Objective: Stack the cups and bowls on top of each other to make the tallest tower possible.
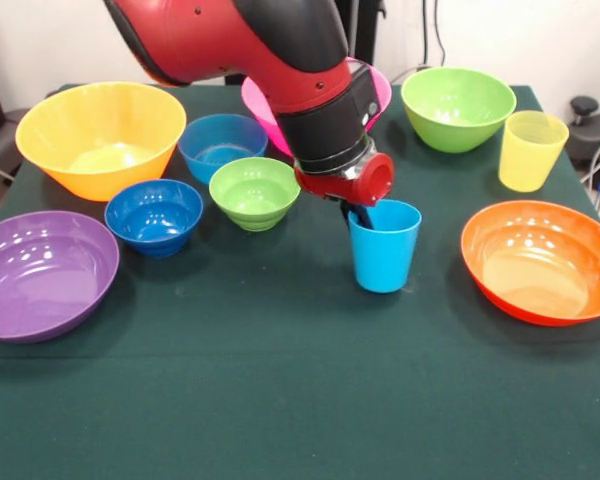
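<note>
The light blue cup [385,255] stands upright on the green cloth near the middle. My gripper [363,217] hangs at its left rim, dipping into the cup's mouth; its state is hidden by the wrist. The yellow cup [531,150] stands at the right. To the left, close together, sit the small bowls: dark blue [154,215], light blue [220,145] and lime green [254,192]. Around them lie the larger bowls: yellow-orange [100,135], purple [42,272], green [457,107], orange [542,262] and pink [255,100], half hidden behind the arm. Nothing is stacked.
The red and black arm [280,50] slants down from the upper left over the pink and light blue bowls. The green-clothed table [280,400] stretches wide in front of the cup. A black stool top [584,105] shows past the right edge.
</note>
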`<state>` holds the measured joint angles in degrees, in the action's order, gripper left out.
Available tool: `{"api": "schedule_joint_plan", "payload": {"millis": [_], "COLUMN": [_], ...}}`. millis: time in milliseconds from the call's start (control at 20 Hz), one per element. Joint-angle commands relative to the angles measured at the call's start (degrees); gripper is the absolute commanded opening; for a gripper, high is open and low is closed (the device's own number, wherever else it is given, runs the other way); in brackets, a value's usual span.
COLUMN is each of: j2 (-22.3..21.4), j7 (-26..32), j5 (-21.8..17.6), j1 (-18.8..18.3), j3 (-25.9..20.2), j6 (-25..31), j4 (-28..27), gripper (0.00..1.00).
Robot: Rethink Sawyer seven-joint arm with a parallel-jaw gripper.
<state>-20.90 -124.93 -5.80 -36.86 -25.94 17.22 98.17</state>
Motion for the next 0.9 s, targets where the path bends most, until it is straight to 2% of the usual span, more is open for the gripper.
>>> {"api": "schedule_joint_plan", "payload": {"millis": [50, 350, 600, 900], "j2": [5.85, 6.96, 7.89, 9.95], "j7": [5.35, 8.09, 6.88, 4.42], "j5": [-1.96, -1.33, -1.26, -1.59], "j1": [-1.82, -1.22, -0.38, 2.92], "j3": [-2.07, -0.92, 0.12, 1.27], "j6": [7.15, 17.62, 23.64, 30.54], "j4": [-4.4, -11.05, -14.83, -22.0], "gripper": [0.0, 0.0, 0.0, 0.0]}}
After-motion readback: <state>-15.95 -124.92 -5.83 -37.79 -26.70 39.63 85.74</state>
